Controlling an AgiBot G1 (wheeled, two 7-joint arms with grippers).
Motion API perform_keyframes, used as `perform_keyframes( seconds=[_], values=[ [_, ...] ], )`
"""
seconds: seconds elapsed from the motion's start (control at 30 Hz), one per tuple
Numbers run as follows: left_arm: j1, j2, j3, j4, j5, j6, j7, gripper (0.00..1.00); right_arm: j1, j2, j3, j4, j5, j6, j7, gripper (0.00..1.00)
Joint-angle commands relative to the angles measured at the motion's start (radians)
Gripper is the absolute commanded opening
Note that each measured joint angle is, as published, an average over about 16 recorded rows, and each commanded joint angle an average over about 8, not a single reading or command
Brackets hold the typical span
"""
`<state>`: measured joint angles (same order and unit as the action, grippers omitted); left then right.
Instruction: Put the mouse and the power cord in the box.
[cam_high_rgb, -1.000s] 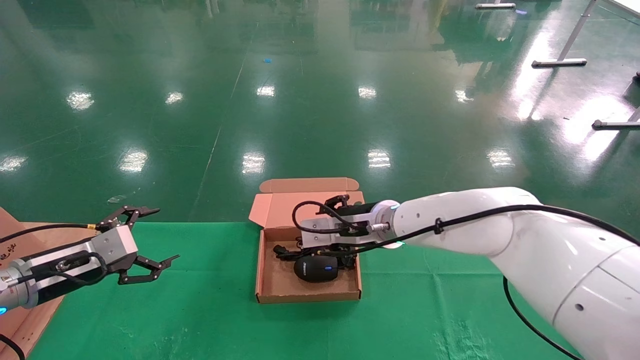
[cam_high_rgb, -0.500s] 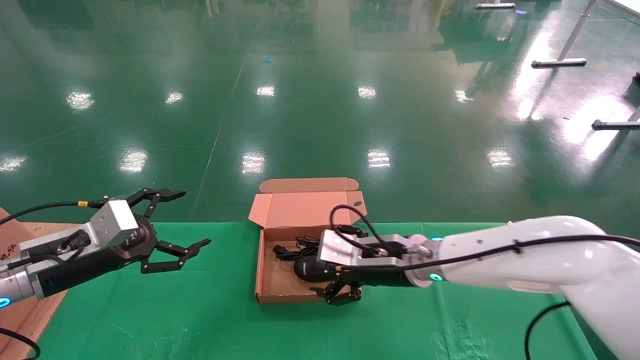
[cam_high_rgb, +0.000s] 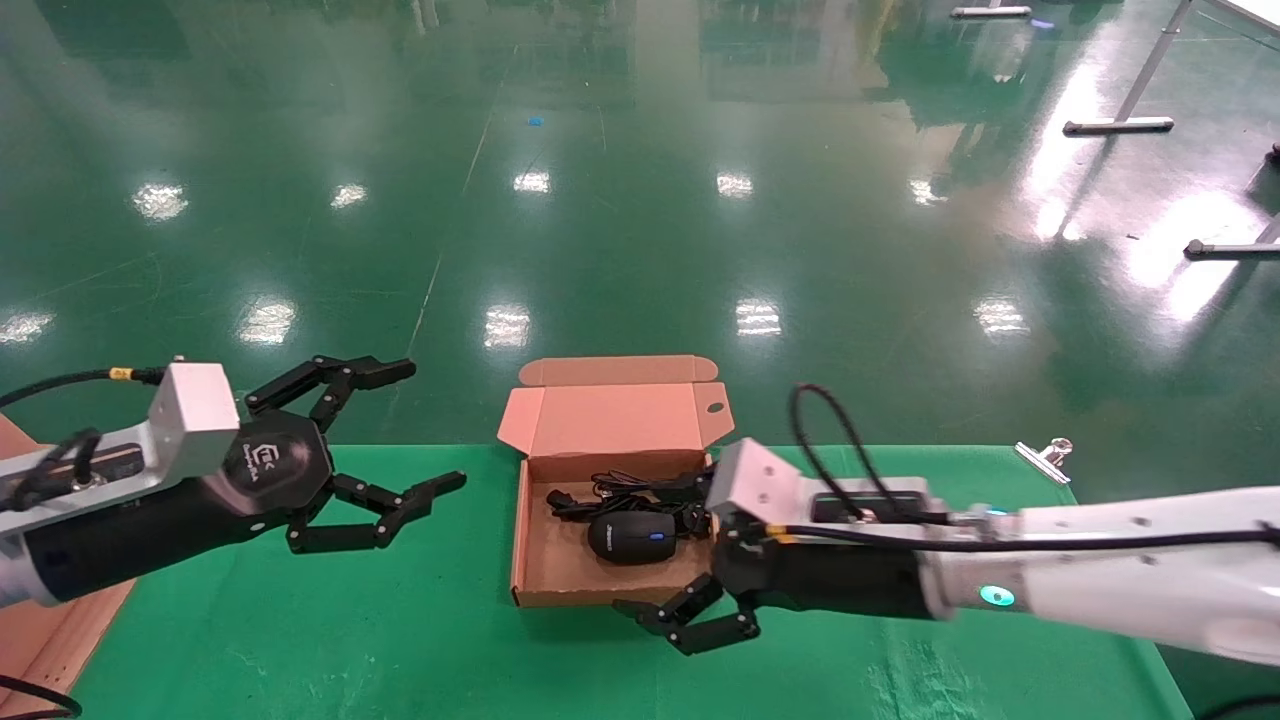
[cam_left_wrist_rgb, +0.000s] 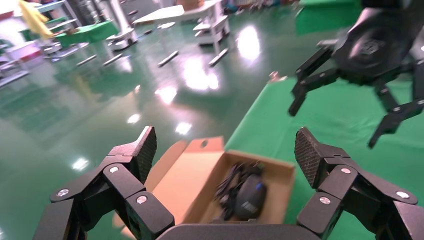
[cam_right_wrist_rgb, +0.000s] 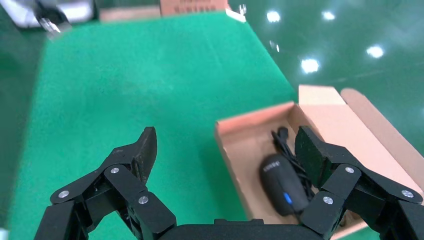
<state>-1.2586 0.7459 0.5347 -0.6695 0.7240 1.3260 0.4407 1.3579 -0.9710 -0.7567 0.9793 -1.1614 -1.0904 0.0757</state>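
Note:
The open cardboard box (cam_high_rgb: 553, 572) lies on the green table with its lid tilted back. Inside it the black mouse (cam_high_rgb: 630, 536) rests on the floor, blue spot at its wheel. The bundled power cord (cam_high_rgb: 612, 494) lies just behind the mouse, towards the lid. My right gripper (cam_high_rgb: 655, 625) is open and empty, low over the cloth just outside the box's near right corner. My left gripper (cam_high_rgb: 430, 427) hangs open and empty to the left of the box. The left wrist view shows the box (cam_left_wrist_rgb: 180, 175), mouse (cam_left_wrist_rgb: 248, 197) and cord (cam_left_wrist_rgb: 229, 182) ahead of my left gripper (cam_left_wrist_rgb: 225, 145). The right wrist view shows the mouse (cam_right_wrist_rgb: 282, 182) and box (cam_right_wrist_rgb: 240, 165).
A larger brown panel (cam_high_rgb: 40, 640) with red markings lies at the table's left edge under my left arm. A metal clip (cam_high_rgb: 1043, 456) sits at the far right of the table. The table's far edge runs under the box lid, with shiny green floor beyond.
My right gripper has pulled out of the box, back towards the near right, leaving the mouse uncovered. My left gripper has moved up and to the right, closer to the box.

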Motion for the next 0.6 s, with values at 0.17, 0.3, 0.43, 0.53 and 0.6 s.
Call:
perform_keyframes(
  seconds=[0.17, 0.3, 0.43, 0.53, 0.6],
  values=[
    [0.038, -0.028, -0.053, -0.128, 0.001, 0.035, -0.131, 1.00, -0.060, 0.076, 0.101, 0.065, 0.092, -0.086, 0.024, 1.00],
    [0.064, -0.047, -0.088, -0.212, 0.002, 0.059, -0.217, 1.00, -0.100, 0.127, 0.168, 0.108, 0.152, -0.143, 0.039, 1.00],
    [0.089, -0.065, -0.124, -0.298, 0.003, 0.082, -0.305, 1.00, -0.140, 0.178, 0.236, 0.151, 0.213, -0.200, 0.055, 1.00],
    [0.108, -0.079, -0.150, -0.362, 0.004, 0.100, -0.370, 1.00, -0.170, 0.216, 0.287, 0.183, 0.259, -0.243, 0.067, 1.00],
    [0.121, -0.089, -0.168, -0.405, 0.004, 0.112, -0.414, 1.00, -0.190, 0.242, 0.321, 0.205, 0.289, -0.272, 0.075, 1.00]
  ],
)
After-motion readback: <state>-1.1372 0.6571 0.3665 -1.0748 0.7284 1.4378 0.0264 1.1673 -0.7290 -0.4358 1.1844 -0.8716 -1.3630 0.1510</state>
